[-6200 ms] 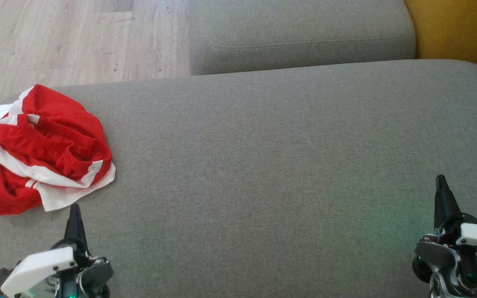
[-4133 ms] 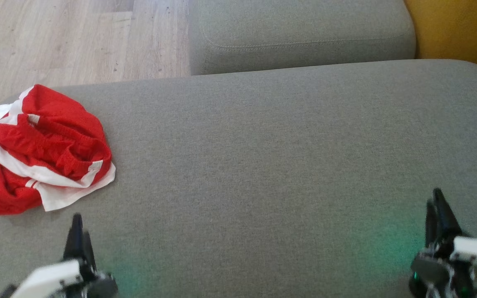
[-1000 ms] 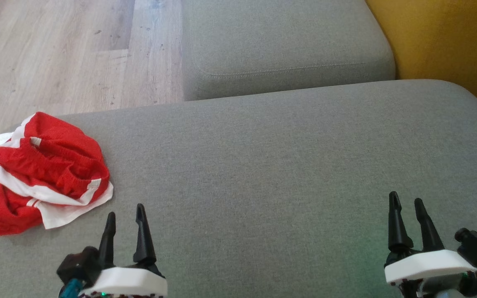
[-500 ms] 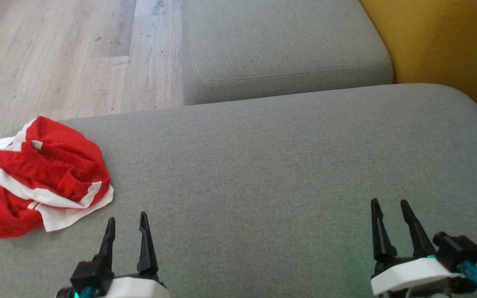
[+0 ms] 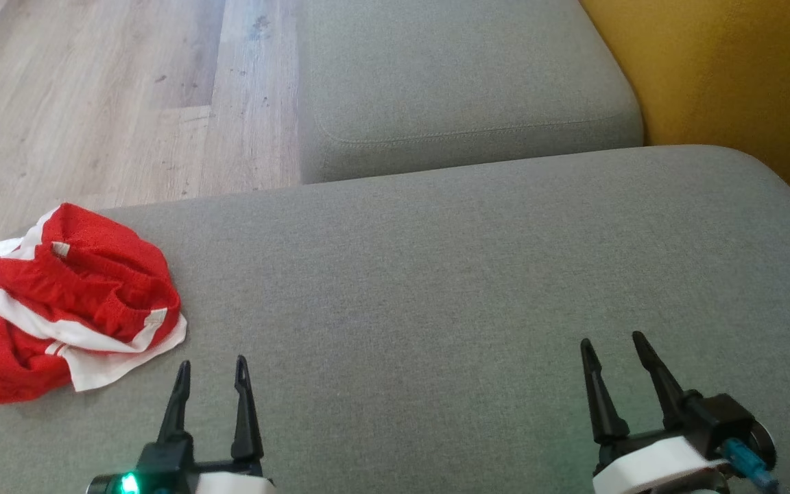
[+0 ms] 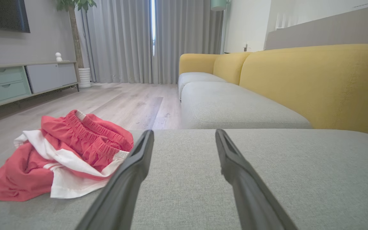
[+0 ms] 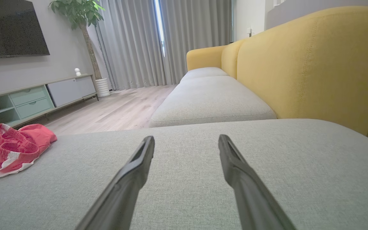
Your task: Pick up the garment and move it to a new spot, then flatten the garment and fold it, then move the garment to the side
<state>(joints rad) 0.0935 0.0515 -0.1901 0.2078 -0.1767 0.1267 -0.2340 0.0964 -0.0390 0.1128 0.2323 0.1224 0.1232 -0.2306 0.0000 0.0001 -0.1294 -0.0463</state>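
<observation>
Left end effector [image 5: 212,361], right end effector [image 5: 610,338] turned, fingers spread; one garment [image 5: 73,302].

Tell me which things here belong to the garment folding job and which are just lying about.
Part of the job:
- crumpled red and white garment
- grey cushion that it lies on
- left gripper and right gripper, both open and empty

Just lying about:
- far cushion
- yellow backrest
- wood floor
- cabinet
- potted plant

Soft daylight from the curtained window [image 6: 152,32]; sharp focus, faint shadows.
</observation>
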